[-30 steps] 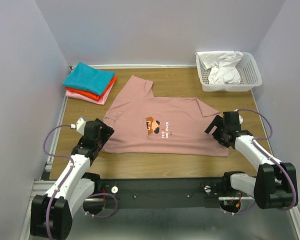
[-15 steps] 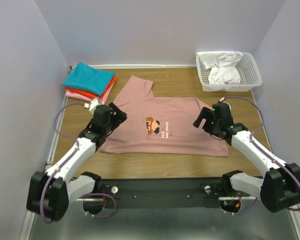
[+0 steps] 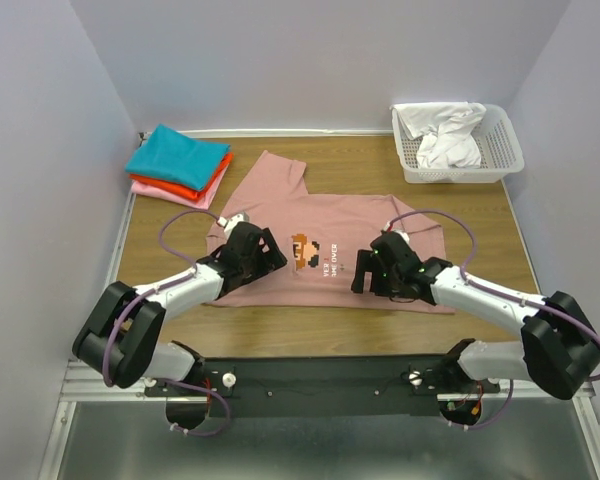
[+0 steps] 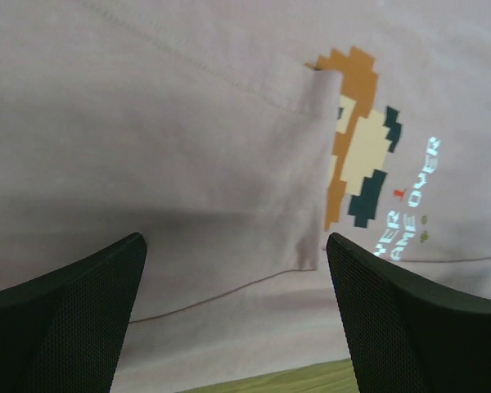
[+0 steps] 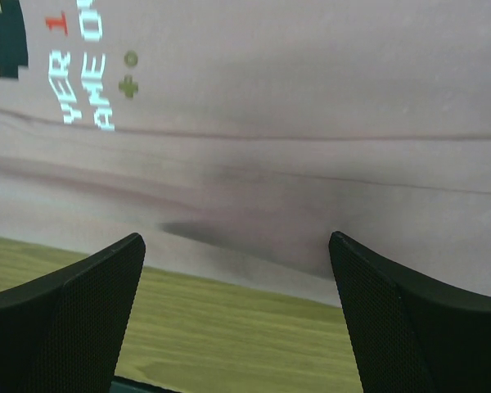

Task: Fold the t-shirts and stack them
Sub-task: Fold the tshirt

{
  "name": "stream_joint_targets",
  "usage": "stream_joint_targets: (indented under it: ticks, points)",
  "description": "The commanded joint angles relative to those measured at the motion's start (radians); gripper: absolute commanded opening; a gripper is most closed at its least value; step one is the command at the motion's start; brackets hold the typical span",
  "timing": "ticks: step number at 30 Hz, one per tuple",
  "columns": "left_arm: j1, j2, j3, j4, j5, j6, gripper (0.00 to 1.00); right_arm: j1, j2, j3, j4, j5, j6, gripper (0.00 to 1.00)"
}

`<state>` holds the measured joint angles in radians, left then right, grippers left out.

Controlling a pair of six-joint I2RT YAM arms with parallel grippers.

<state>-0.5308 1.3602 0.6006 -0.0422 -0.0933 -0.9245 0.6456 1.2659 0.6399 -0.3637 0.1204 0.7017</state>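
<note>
Pink tee (image 3: pixel 330 215) lies flat mid-desk (image 3: pixel 280 325), a sleeve still sticking out at its far left. Left tool (image 3: pixel 270 250) and right tool (image 3: pixel 365 268) hover low over it, flanking its print (image 3: pixel 305 250), both with fingers apart. Next, probably: pinch the tee's near edge, fold it across, then carry it to the stack (image 3: pixel 180 165) beyond its far-left corner.

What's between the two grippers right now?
Top view: only the pink t-shirt's chest, carrying the pixel-figure print and white text, lies between the left gripper and right gripper.

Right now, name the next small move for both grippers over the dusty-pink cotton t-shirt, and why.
Probably lower the left gripper and right gripper to pinch the near hem of the dusty-pink cotton t-shirt: both hover open above that edge by the wooden table.
</note>
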Motion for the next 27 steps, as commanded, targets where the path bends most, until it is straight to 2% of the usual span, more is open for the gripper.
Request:
stream_joint_targets:
  ticks: [1,12,17,20,27]
  points:
    - [-0.005,-0.015,-0.054,0.024,-0.029,-0.036,0.98,0.064,-0.02,-0.029,-0.003,0.087,0.039,1.0]
    - [-0.005,-0.021,-0.071,0.001,-0.06,-0.063,0.98,0.158,-0.077,0.004,0.006,0.078,-0.011,1.0]
    - [-0.005,-0.021,-0.065,-0.012,-0.071,-0.065,0.98,0.264,-0.099,-0.012,0.025,0.039,0.002,1.0]
    - [-0.005,-0.013,-0.062,-0.012,-0.068,-0.07,0.98,0.272,-0.05,-0.02,0.049,0.044,0.005,1.0]
    - [-0.005,-0.009,-0.065,-0.019,-0.065,-0.068,0.98,0.272,0.069,0.047,0.081,0.192,-0.011,1.0]
